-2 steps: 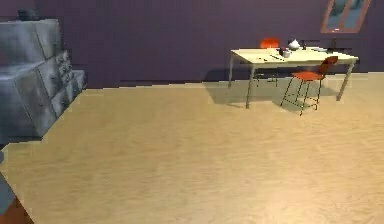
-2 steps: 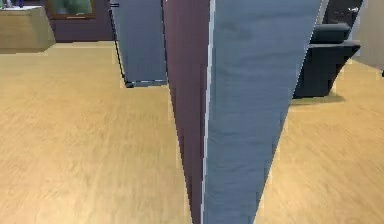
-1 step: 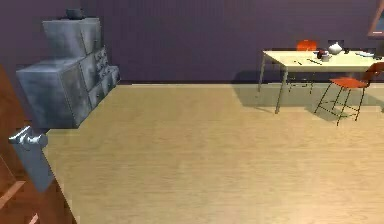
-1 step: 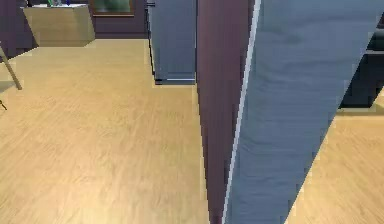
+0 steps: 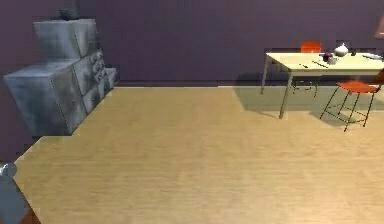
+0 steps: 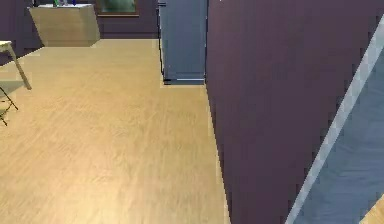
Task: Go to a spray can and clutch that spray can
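A pale wooden plank floor (image 5: 200, 150) lies bare mid-frame, with grey stone-like blocks (image 5: 65, 75) upper left and a cream table (image 5: 295, 62) with an orange chair (image 5: 355, 92) upper right. In the arm side view, a dark purple wall (image 6: 280, 90) bounds the floor's right. The spray can's place and the gripper's state cannot be told.

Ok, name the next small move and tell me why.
Probably turn toward the table at the forward view's right and drive closer: small things lie on it, too small to name, and bare wooden floor leads there.
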